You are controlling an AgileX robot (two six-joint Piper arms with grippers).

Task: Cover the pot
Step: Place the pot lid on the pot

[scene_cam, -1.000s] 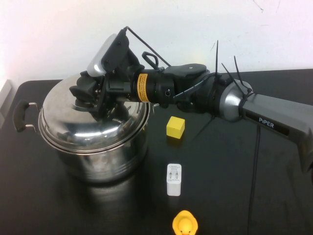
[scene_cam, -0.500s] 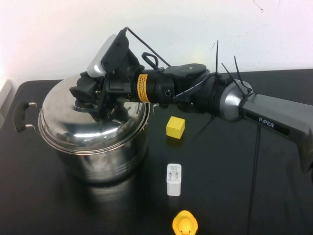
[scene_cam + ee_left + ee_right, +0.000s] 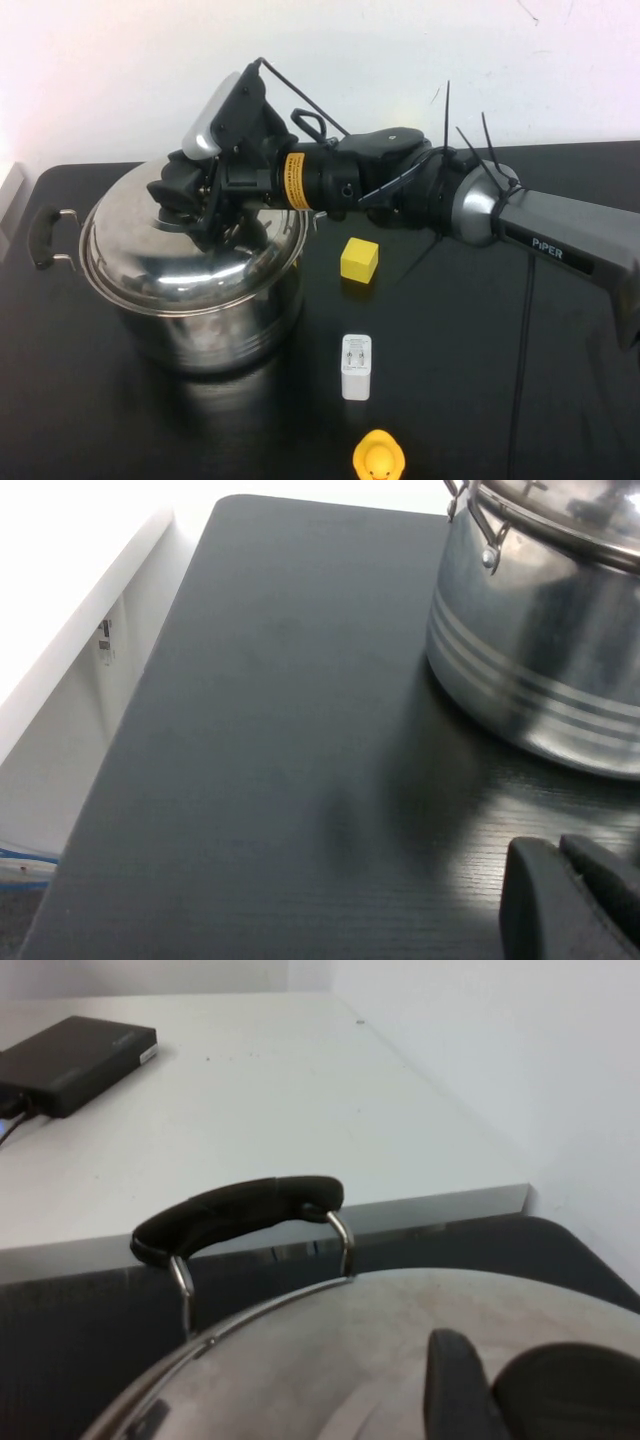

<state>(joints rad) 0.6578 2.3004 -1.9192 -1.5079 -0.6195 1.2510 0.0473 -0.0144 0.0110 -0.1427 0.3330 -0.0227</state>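
Note:
The big steel pot (image 3: 215, 325) stands at the left of the black table, with one black side handle (image 3: 42, 238) showing. The domed steel lid (image 3: 160, 265) lies on its rim. My right gripper (image 3: 185, 200) reaches in from the right and is shut on the lid's black knob. In the right wrist view the lid (image 3: 330, 1350), the knob (image 3: 570, 1390), one finger (image 3: 452, 1385) and the pot's handle (image 3: 235, 1215) show. My left gripper (image 3: 570, 900) is shut and empty, over the table beside the pot (image 3: 540, 670); it is out of the high view.
A yellow cube (image 3: 359, 259), a white charger (image 3: 356, 366) and a yellow duck (image 3: 378, 457) lie to the right of the pot. A black box (image 3: 75, 1060) sits on the white table beyond. The black table's left edge is near the pot.
My right gripper and the lid's knob have hardly moved. The pot and the small objects have not moved.

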